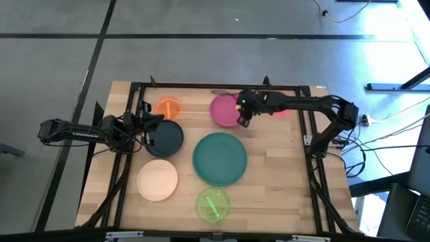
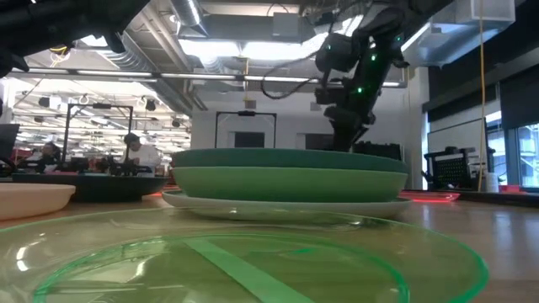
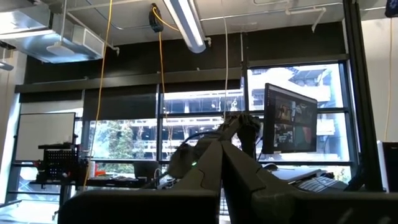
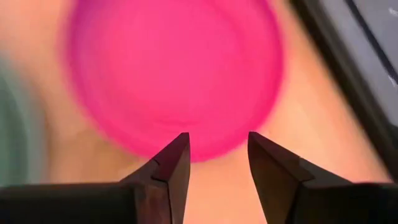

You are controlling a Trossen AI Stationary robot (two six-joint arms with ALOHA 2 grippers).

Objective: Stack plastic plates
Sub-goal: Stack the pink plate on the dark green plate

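So right now I've got the right hand (image 1: 243, 115) hanging over the near edge of the magenta plate (image 1: 223, 109) at the back of the counter (image 1: 282, 181). In the right wrist view the fingers (image 4: 174, 163) are spread with a clear gap, and the magenta plate's rim (image 4: 205, 149) sits just ahead of that gap, not between them yet. Nothing is pinched.

The big stack is mid-counter: teal plate (image 1: 220, 158) on top, and the low view shows a green one (image 2: 286, 183) under it and a pale one (image 2: 253, 204) at the bottom. That's where I reckon the magenta one goes.

How I'd do this bit well: come down so one finger slips under the rim and the other lands on top, right at the edge. These plates look thin and slick, so I'd expect a shallow bite to let it swing or slide out. Get a bit deeper onto the rim before closing, lift gently, keep it level.

Watch the pink-red plate (image 1: 282, 112) just beyond, partly hidden under the right arm.

Left hand (image 1: 145, 123) is parked by the navy plate (image 1: 164, 138); it's pressed together. Orange plate (image 1: 168, 107), peach plate (image 1: 158, 180) and lime plate (image 1: 213, 204) sit loose around the stack.
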